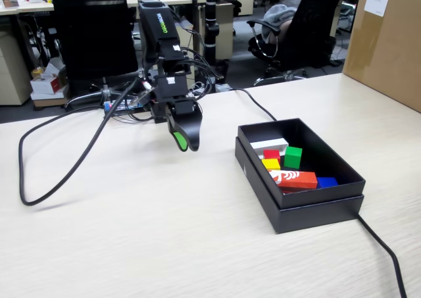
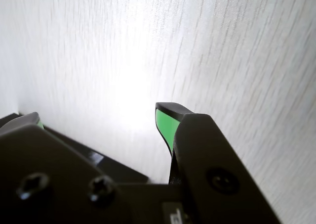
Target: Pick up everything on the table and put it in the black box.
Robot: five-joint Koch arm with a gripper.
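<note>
The black box (image 1: 309,209) sits on the table (image 1: 131,239) at the right of the fixed view. Inside it lie the red cube (image 1: 272,154), the yellow cube (image 1: 270,164) and the green cube (image 1: 293,156), close together. My gripper (image 1: 186,143) hangs above the table to the left of the box, pointing down. In the wrist view the gripper (image 2: 98,114) is open, its green-padded fingers (image 2: 165,125) wide apart with only bare tabletop (image 2: 222,46) between them. No cube shows in the wrist view.
The box also holds a white bar (image 1: 270,144), a red-and-white block (image 1: 294,178) and a blue block (image 1: 326,181). A brown carton (image 1: 388,41) stands at the far right. Black cables (image 1: 59,179) loop across the table's left side, and another cable (image 1: 385,252) runs from the box.
</note>
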